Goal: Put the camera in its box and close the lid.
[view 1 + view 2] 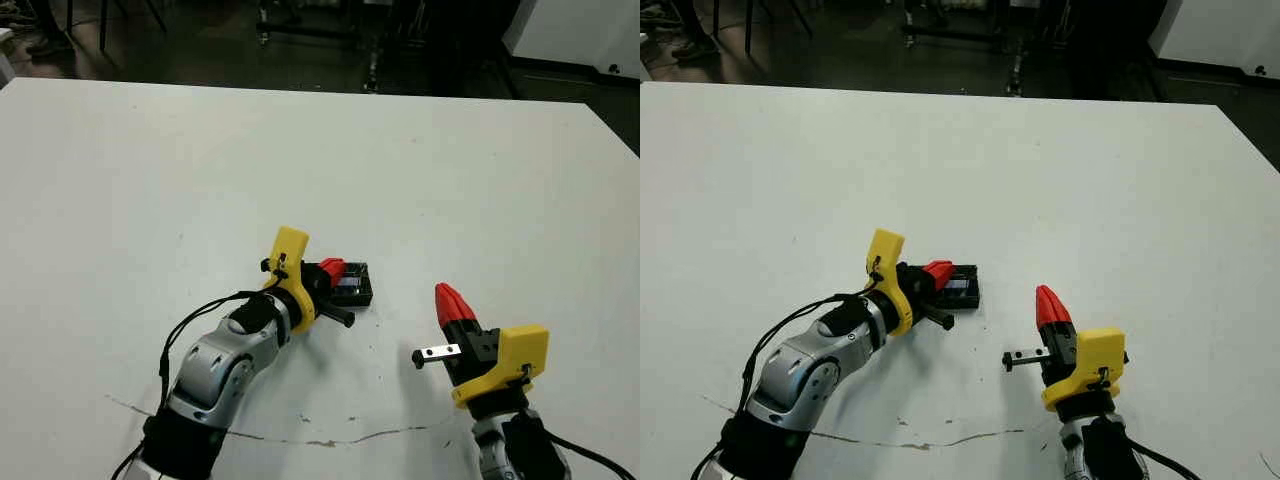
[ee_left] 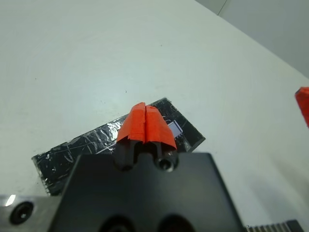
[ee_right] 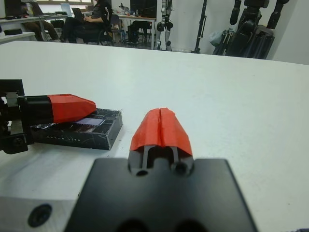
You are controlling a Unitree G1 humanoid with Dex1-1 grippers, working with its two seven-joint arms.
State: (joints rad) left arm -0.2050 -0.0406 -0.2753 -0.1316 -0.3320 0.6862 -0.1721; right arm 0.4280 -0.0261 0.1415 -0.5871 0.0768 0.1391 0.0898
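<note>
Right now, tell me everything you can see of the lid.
The lid is a flat, glossy black rectangle with silvery speckled patches and a paler panel near one end. It lies level, apparently seated on the box, near the table's middle. The shut left gripper is over its top; whether it touches is unclear. The right gripper stands apart.

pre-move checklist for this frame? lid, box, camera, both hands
1. Lid on the box: ok, the glossy black slab covers the top; whether fully seated, cannot tell.
2. Camera inside the box: cannot tell, it shows in no view.
3. Left hand state: ok, fingers shut, tips over the lid; contact cannot tell.
4. Right hand state: ok, fingers shut, holding nothing, apart from the box.
5. Table around the box free of loose parts: ok.
</note>
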